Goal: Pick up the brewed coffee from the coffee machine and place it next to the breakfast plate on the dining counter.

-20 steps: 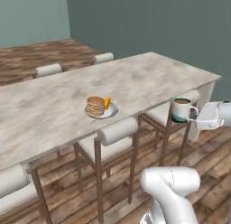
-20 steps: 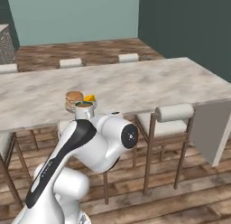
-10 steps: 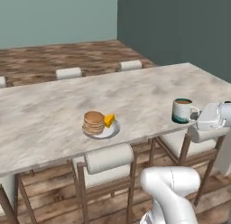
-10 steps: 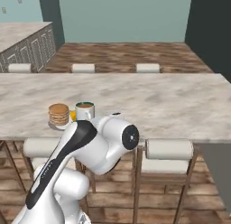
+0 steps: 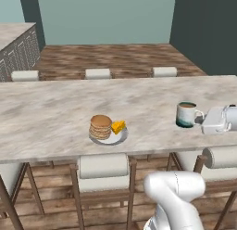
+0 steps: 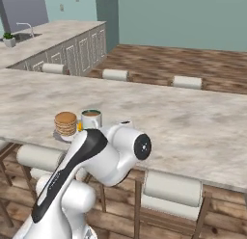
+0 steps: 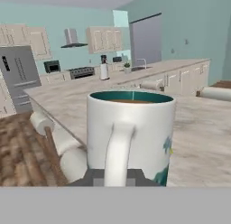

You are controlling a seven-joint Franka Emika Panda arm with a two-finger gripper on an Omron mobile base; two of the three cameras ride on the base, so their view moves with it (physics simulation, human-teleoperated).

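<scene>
- The base has driven along the long beige marble table (image 5: 55, 113).
- The pincer (image 5: 203, 123) is closed on the white mug of brown coffee (image 5: 186, 114).
- The small round plate of pancakes (image 5: 107, 128) is nearer now, so setting down comes soon.

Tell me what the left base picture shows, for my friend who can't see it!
A white mug of coffee is held by the robot's end effector over the long marble dining counter. To its left sits a plate of pancakes with a yellow wedge. Cushioned stools line the counter.
</scene>
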